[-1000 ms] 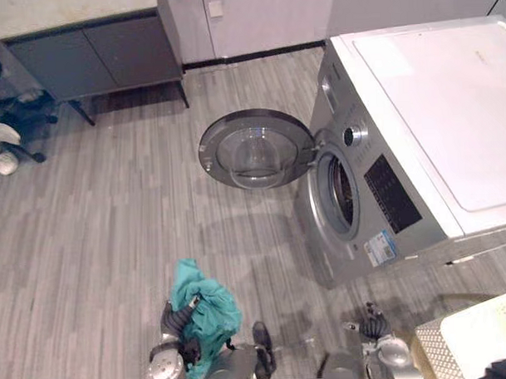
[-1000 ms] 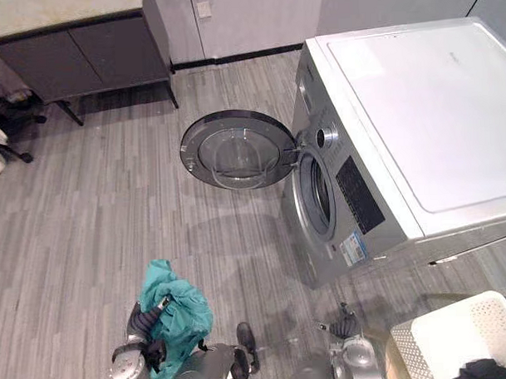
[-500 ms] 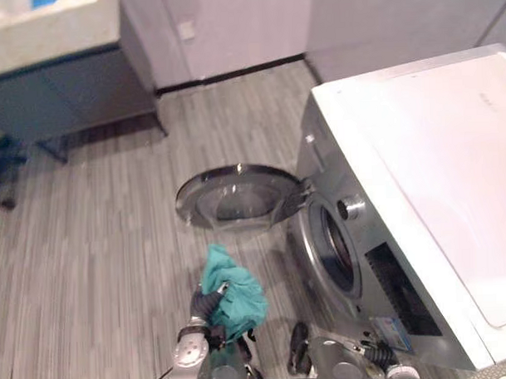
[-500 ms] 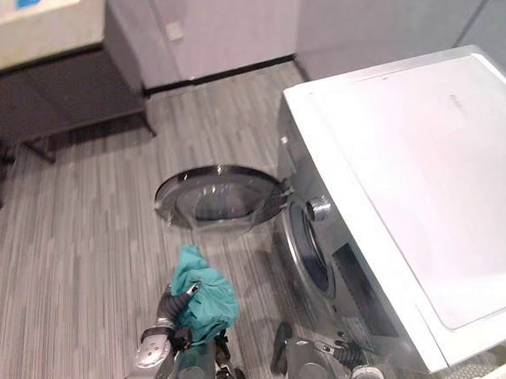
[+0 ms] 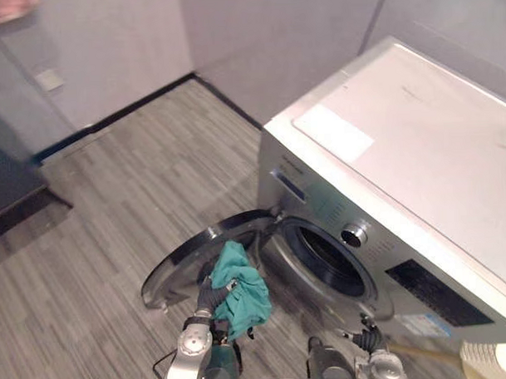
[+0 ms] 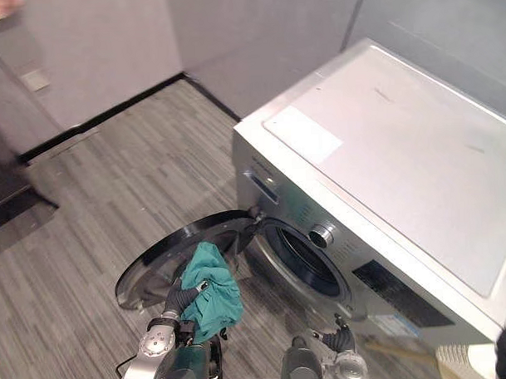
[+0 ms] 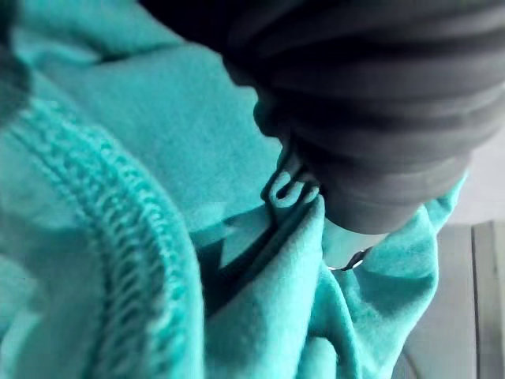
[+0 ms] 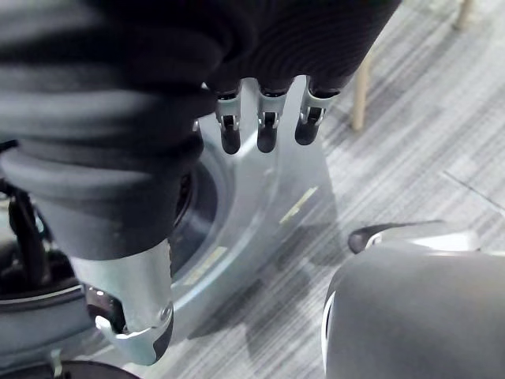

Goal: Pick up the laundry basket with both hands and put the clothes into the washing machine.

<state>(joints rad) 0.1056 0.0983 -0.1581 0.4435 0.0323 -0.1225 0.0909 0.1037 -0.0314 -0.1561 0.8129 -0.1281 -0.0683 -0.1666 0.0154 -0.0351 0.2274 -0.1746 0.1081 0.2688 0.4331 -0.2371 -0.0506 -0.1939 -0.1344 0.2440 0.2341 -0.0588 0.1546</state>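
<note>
Teal garment [image 5: 244, 291], gripped in upheld left hand [image 5: 208, 296]

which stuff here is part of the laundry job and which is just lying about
Job: teal garment in left hand; washing machine, door open; laundry basket; right hand.
Lying about: wall socket; dark cabinet.

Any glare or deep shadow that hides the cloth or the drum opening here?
Left eye view: drum opening dark inside, contents unreadable; teal cloth evenly lit in the left robot hand. Left wrist view: shadow in the cloth's folds.
</note>
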